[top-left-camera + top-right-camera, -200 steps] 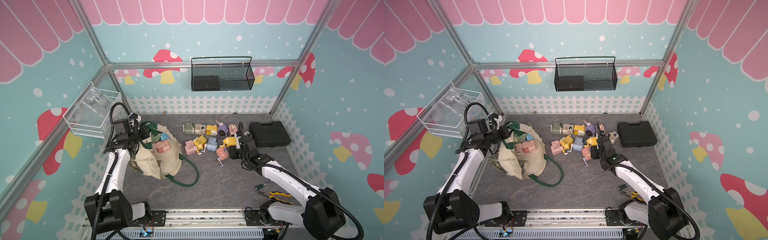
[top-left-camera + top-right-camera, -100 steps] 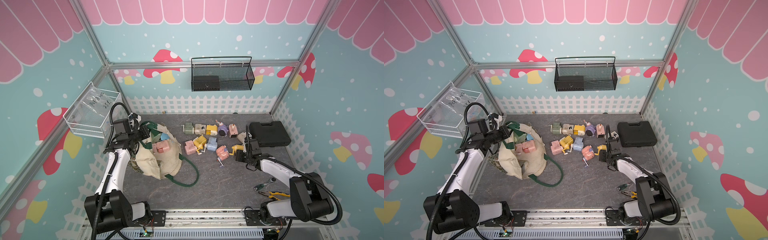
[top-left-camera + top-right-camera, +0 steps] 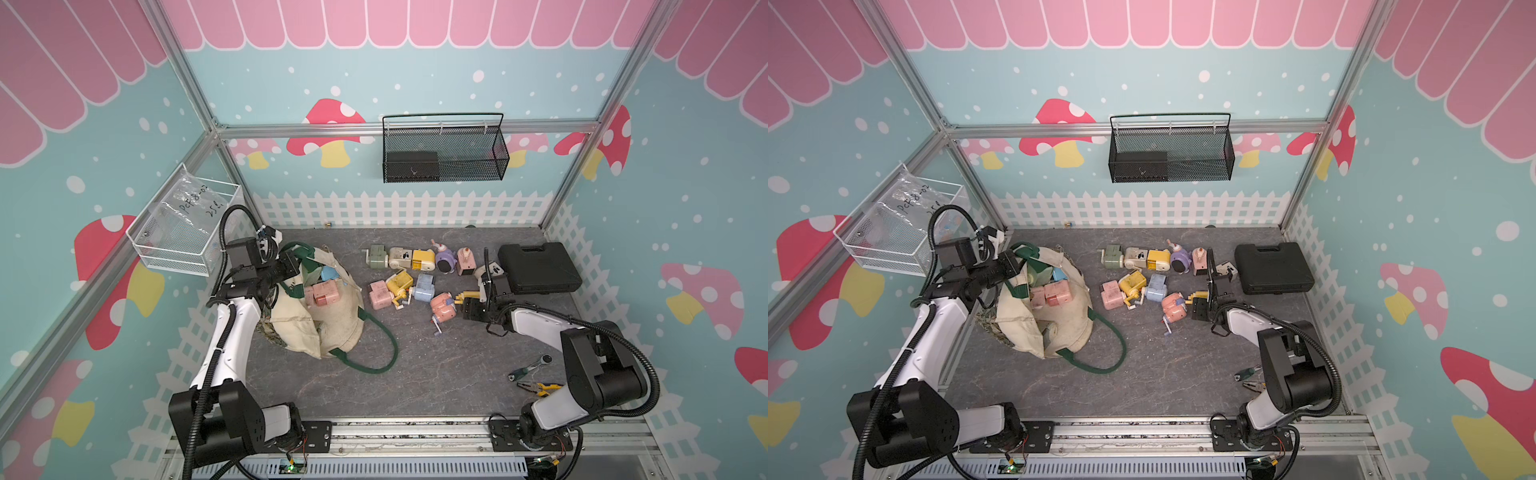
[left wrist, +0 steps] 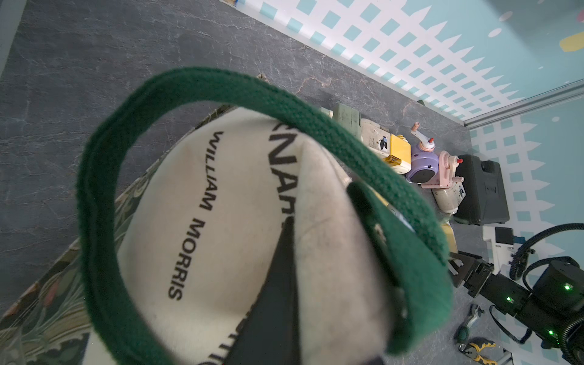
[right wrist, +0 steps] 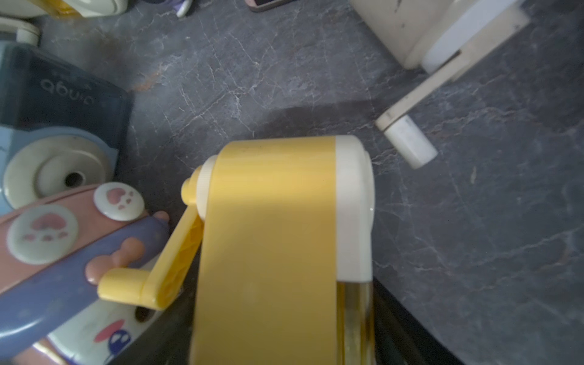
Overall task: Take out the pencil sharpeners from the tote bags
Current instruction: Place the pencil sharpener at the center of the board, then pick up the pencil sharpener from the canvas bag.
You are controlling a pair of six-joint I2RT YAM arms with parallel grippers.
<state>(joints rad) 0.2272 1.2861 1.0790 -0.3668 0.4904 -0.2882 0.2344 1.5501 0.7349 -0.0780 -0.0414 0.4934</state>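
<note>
Cream tote bag [image 3: 332, 328] holding pink sharpeners [image 3: 323, 293] hugs the counter's [image 3: 436, 374] left edge, our left hand [image 3: 297, 266] clamped on its rim. Our right hand [image 3: 471, 305] straddles a yellow sharpener [image 5: 271, 237]; we cannot tell whether it grips. Bare counter lies nearer us.

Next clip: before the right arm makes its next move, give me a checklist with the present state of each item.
1. Left tool shut on the bag rim, mouth held open: ok.
2. Yellow sharpener outside the bag, among the others on the table: ok.
3. Right tool let go of the yellow sharpener: cannot tell; it sits between the jaws.
4. Bag emptied: not ok; a pink sharpener and a blue sharpener show in its mouth.
5. Case and pliers away from the bag: ok.
</note>
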